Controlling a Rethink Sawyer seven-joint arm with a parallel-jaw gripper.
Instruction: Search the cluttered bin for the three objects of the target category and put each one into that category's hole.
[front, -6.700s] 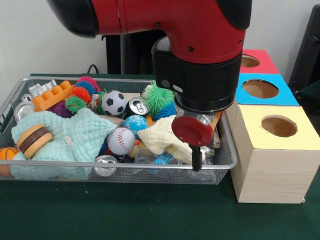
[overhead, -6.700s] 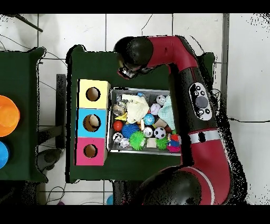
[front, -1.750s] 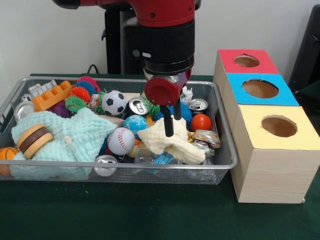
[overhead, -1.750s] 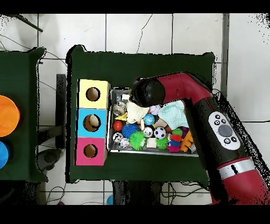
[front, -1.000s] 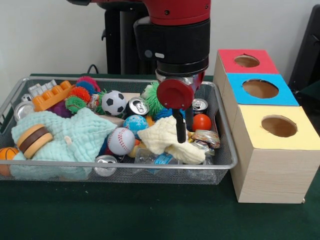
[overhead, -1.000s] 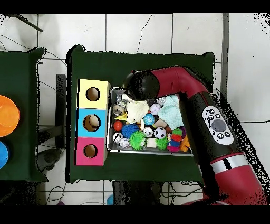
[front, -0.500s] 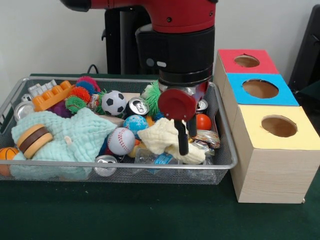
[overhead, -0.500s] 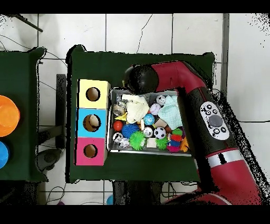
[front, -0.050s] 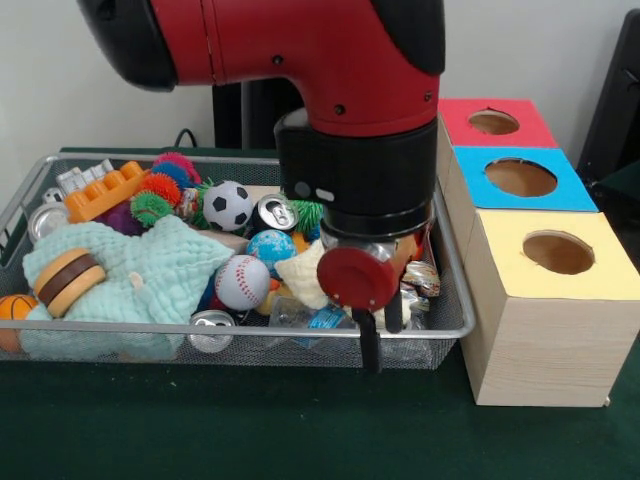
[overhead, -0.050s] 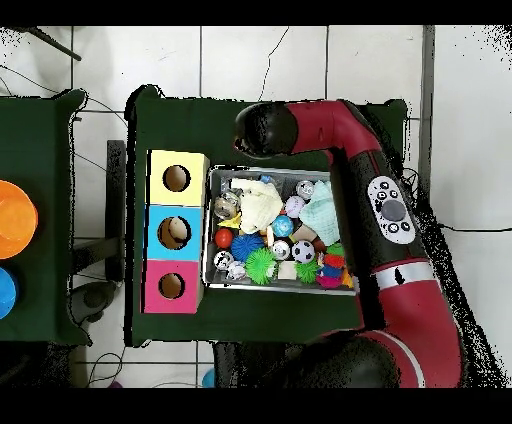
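The gripper (front, -0.050s: 378, 345) hangs low in the centre of the front view, its dark fingers (front, -0.050s: 369, 352) reaching down in front of the near rim of the wire bin (front, -0.050s: 30, 186). The jaws stand a little apart with nothing between them, as far as this angle lets me judge. The target category is not shown, so which three things are wanted cannot be told; the candidates all lie in the bin: the baseball (front, -0.050s: 242, 281) and soccer ball (front, -0.050s: 229, 205) left of centre, the cans (front, -0.050s: 277, 211), the spiky balls (front, -0.050s: 157, 187) at upper left.

The relation that matters: most things in the bin lie above and left of the jaws in the front view, behind the rim, with the yellow cloth (front, -0.050s: 305, 271) nearest. The three-hole box (front, -0.050s: 545, 300) sits at right. In the overhead view the arm's end (overhead, -0.050s: 262, 130) is above the bin's top edge, outside it.
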